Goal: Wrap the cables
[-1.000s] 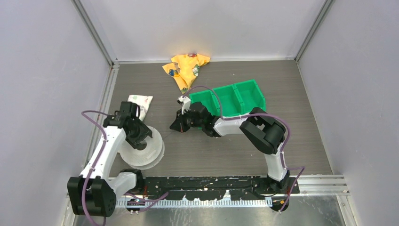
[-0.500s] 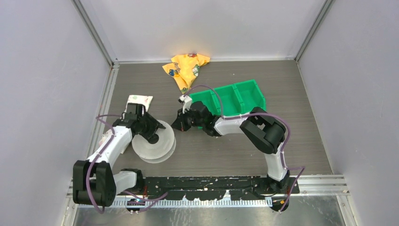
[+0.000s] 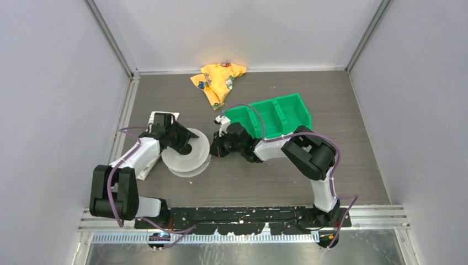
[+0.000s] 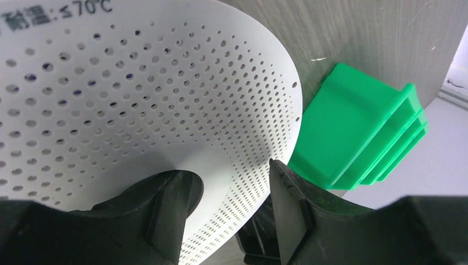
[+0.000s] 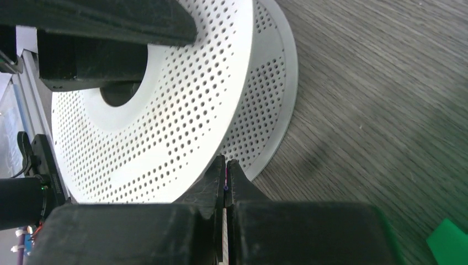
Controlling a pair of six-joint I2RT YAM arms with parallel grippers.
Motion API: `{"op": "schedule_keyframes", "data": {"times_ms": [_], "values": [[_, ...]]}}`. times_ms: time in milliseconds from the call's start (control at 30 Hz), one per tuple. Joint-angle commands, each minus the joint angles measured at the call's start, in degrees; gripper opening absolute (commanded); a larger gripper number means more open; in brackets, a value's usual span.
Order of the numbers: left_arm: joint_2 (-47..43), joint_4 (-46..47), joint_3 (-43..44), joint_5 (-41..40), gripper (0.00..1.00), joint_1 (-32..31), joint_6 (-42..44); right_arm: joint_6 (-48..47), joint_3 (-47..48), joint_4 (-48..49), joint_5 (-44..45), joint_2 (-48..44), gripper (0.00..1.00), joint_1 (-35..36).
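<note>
The big pale perforated spool (image 3: 187, 160) stands tilted on the table. My left gripper (image 3: 185, 144) holds it, with one finger in the hub hole and the other over the flange's face, as the left wrist view (image 4: 226, 204) shows against the spool (image 4: 138, 83). My right gripper (image 3: 214, 150) is right beside the spool's right edge. In the right wrist view it (image 5: 225, 165) is shut on a very thin dark cable (image 5: 225, 187), just in front of the spool (image 5: 165, 110). The rest of the cable cannot be made out.
A green divided bin (image 3: 276, 113) stands just behind the right gripper and shows in the left wrist view (image 4: 353, 132). A yellow cloth (image 3: 218, 80) lies at the back. A white packet (image 3: 173, 116) lies partly under the left arm.
My left gripper has carried the spool up and to the right, close against the right gripper. The right gripper has shifted slightly right and stays shut.
</note>
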Motion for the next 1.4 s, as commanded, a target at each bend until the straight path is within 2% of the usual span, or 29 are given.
{"op": "schedule_keyframes", "data": {"times_ms": [0, 233, 467, 567, 633, 733, 800, 867, 900, 1000, 1133, 1267, 1367], "values": [[2.5, 6.4, 4.3, -0.4, 0.54, -1.4, -2.6, 0.6, 0.0, 2.7, 2.3, -5.3, 0.01, 0.3], [5.2, 7.2, 9.7, 2.1, 0.54, -1.5, -2.4, 0.1, 0.4, 0.4, -0.3, -6.5, 0.01, -1.3], [5.3, 6.2, 16.7, 10.0, 0.55, -2.0, -2.4, 1.0, 0.0, 0.7, 0.0, -6.3, 0.01, -2.2], [4.4, 2.3, 21.3, 13.0, 0.56, -2.0, 1.9, 1.7, 0.5, 0.9, -0.6, -5.9, 0.01, -2.6], [4.0, -4.4, 25.2, 13.7, 0.56, -2.0, 7.8, 1.7, 0.7, 0.7, -0.7, -5.7, 0.01, -2.7], [3.8, -17.1, 31.6, 6.5, 0.57, -2.0, 20.3, 2.1, 0.7, 1.0, -0.9, -5.6, 0.01, -2.7], [3.6, -24.1, 34.1, -3.7, 0.57, -2.0, 27.2, 2.3, 0.7, 1.2, -1.1, -5.6, 0.01, -2.6], [3.4, -27.8, 34.6, -14.0, 0.59, -1.8, 31.4, 2.4, 0.7, 1.3, -1.3, -5.7, 0.01, -2.7], [3.4, -27.7, 33.5, -16.5, 0.6, -1.3, 32.9, 2.4, 0.7, 1.3, -1.4, -5.8, 0.0, -2.7], [4.2, -23.9, 29.8, -16.5, 0.6, 1.4, 35.6, 2.4, 0.8, 1.3, -1.6, -5.9, 0.01, -2.7], [9.1, -19.1, 28.5, -8.9, 0.58, 4.1, 36.5, 2.7, 0.8, 1.3, -2.0, -6.0, 0.0, -2.7], [10.8, -18.0, 29.1, -12.5, 0.58, 4.1, 37.5, 2.8, 0.6, 1.1, -2.1, -6.3, 0.01, -2.7], [10.7, -17.3, 28.9, -16.6, 0.62, 4.8, 39.0, 2.8, 0.6, 1.0, -2.2, -6.4, 0.01, -2.7]]}}
